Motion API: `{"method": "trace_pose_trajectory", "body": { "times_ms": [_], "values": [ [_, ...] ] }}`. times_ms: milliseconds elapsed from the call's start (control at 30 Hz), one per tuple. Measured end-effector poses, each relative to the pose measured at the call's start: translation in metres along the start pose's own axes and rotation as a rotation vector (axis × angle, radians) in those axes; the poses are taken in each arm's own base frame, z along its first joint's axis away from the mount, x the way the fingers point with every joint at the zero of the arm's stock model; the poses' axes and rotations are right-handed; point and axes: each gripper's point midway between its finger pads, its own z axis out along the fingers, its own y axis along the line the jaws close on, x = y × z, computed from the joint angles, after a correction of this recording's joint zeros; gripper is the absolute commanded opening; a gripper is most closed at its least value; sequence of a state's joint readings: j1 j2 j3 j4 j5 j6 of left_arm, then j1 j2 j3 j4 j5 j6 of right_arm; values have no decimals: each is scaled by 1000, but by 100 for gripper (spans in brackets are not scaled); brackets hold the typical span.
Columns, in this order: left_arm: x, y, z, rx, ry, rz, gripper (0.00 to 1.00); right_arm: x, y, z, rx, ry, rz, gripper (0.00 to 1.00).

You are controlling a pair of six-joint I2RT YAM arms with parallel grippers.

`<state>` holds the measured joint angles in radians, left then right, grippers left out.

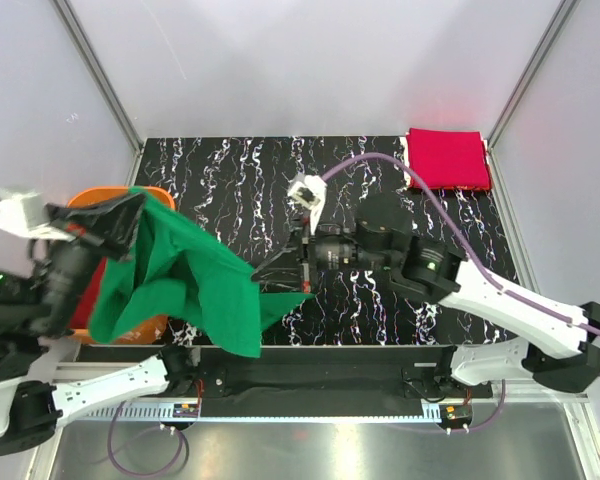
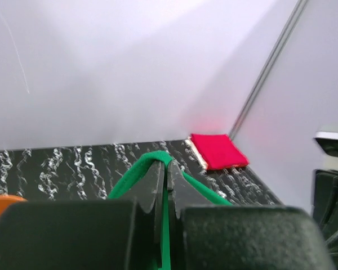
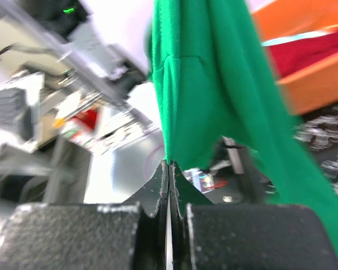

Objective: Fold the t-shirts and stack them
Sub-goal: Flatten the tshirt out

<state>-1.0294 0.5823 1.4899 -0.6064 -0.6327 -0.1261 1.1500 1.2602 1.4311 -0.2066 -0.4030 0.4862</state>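
A kelly green t-shirt (image 1: 195, 285) hangs in the air over the table's left front, above the orange basket. My left gripper (image 1: 135, 203) is raised at the far left and shut on the shirt's top edge, and green fabric (image 2: 136, 171) loops over its tips (image 2: 167, 162). My right gripper (image 1: 305, 288) is shut on a lower corner of the same shirt (image 3: 214, 84), with the cloth meeting its tips (image 3: 169, 163) and drawn out to the right. A bright red t-shirt (image 1: 448, 158) lies folded at the far right corner and shows in the left wrist view (image 2: 217, 151) too.
An orange basket (image 1: 145, 327) stands at the table's left edge, mostly hidden by the green shirt. A dark red garment (image 3: 312, 53) lies inside the basket (image 3: 304, 90). Black marbled table (image 1: 240, 190) lies between the arms, bounded by white walls.
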Motion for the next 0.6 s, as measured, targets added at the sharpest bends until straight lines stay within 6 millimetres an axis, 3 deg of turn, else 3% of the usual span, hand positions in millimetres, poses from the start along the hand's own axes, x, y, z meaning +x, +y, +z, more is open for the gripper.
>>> {"method": "trace_pose_trajectory", "body": {
  "times_ms": [100,200,300,367,433,467,533,567,600],
  "values": [
    [11,-21,34,-1,28,85,0,-2,-13,-19,111,-34,-18,0],
    [49,-52,86,-2,79,199,0,5,-38,-49,275,-59,-4,0],
    [119,-74,142,7,186,330,0,27,-97,-90,528,-66,97,0],
    [182,-83,182,11,291,399,0,44,-150,-121,731,-75,189,0],
    [248,-89,212,31,414,456,1,76,-203,-158,950,-59,308,0],
    [281,-92,225,43,478,479,22,92,-221,-173,1033,-45,364,0],
    [350,-98,244,68,604,514,37,125,-249,-203,1184,-14,470,0],
    [383,-99,252,69,662,528,56,140,-257,-216,1244,5,520,0],
    [411,-97,253,63,718,545,64,153,-261,-227,1292,21,561,0]
  ]
}}
